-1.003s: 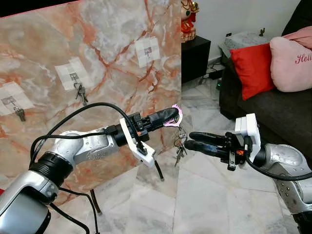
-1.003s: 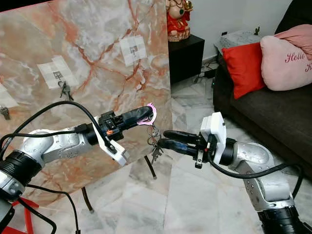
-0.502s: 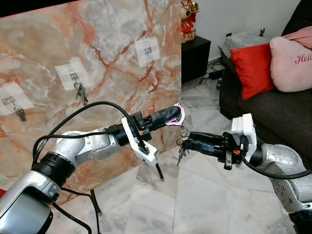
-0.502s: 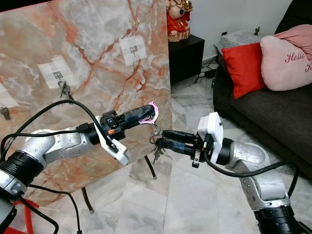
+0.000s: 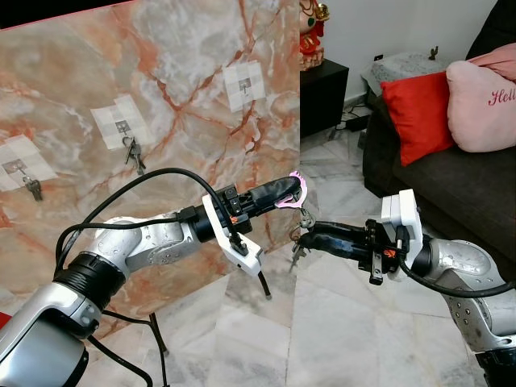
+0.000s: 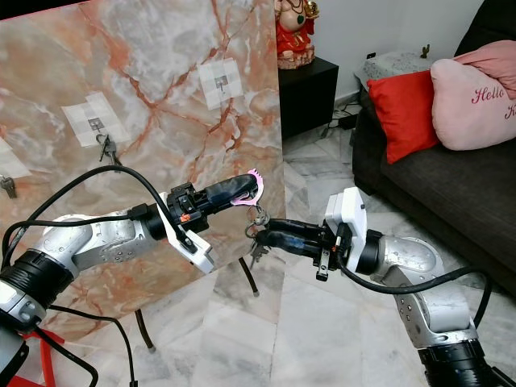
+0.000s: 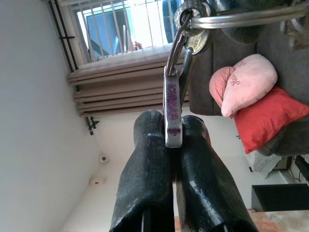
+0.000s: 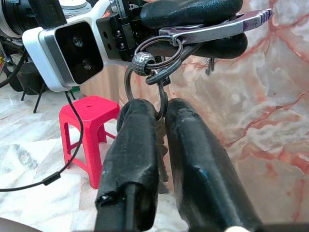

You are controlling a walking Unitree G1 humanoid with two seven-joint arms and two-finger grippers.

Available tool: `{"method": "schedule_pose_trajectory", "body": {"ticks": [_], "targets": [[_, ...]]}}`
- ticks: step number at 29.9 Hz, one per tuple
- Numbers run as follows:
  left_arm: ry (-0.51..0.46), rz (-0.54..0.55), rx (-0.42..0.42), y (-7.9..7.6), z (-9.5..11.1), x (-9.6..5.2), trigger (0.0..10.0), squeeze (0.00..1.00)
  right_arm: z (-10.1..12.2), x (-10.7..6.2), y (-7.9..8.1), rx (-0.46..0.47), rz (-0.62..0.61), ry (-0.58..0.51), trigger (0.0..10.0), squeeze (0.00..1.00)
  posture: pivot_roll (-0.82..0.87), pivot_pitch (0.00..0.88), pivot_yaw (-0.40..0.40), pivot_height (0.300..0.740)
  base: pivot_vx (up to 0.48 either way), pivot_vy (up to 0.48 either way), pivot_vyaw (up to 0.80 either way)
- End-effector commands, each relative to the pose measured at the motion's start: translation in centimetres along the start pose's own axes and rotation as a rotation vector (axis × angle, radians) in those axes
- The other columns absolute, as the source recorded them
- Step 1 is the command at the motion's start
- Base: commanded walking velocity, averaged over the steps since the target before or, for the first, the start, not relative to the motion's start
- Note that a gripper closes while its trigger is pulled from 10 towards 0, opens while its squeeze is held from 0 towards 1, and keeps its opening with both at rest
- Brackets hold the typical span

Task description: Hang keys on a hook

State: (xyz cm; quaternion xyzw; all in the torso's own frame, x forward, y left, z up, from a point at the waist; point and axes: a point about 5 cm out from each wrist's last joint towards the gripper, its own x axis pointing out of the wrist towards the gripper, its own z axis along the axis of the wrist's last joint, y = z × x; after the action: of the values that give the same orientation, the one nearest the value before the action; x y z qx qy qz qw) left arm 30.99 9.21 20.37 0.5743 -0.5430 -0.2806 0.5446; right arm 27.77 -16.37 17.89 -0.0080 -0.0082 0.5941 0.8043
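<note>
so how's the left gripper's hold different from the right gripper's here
The left gripper is shut on the pink carabiner, from which the keys hang. The right gripper, lower down, closes on the keys and rings themselves. Both point toward each other in front of the marble board.

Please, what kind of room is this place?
Probably a home living room: a dark fabric sofa with a red cushion and a pink cushion, a white marble tile floor, and a curtained window.
</note>
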Motion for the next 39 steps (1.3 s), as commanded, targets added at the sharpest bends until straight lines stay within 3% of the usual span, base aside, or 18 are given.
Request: {"method": "schedule_pose_trajectory", "body": {"ticks": [1, 31, 32, 39], "targets": [[0.019, 0.02, -0.004, 0.48, -0.29, -0.18, 10.0, 0.0, 0.25, 0.38, 0.2, 0.004, 0.025, -0.021, 0.0, 0.0, 0.06, 0.017, 0.083, 0.74, 0.0, 0.0, 0.0], [0.041, -0.003, -0.068, 0.01, -0.21, -0.16, 10.0, 0.0, 0.13, 0.76, 0.37, 0.027, 0.02, -0.048, 0.0, 0.0, 0.06, 0.018, 0.086, 0.74, 0.0, 0.0, 0.0], [0.044, 0.001, -0.082, 0.01, -0.21, -0.19, 10.0, 1.0, 0.15, 0.84, 0.44, 0.029, 0.025, -0.049, 0.0, 0.0, 0.06, 0.018, 0.086, 0.74, 0.0, 0.0, 0.0], [0.069, -0.003, -0.148, -0.34, -0.23, -0.51, 10.0, 1.0, 0.32, 1.04, 0.54, 0.031, 0.031, -0.061, 0.0, 0.0, 0.06, 0.019, 0.086, 0.74, 0.0, 0.0, 0.0]]}}
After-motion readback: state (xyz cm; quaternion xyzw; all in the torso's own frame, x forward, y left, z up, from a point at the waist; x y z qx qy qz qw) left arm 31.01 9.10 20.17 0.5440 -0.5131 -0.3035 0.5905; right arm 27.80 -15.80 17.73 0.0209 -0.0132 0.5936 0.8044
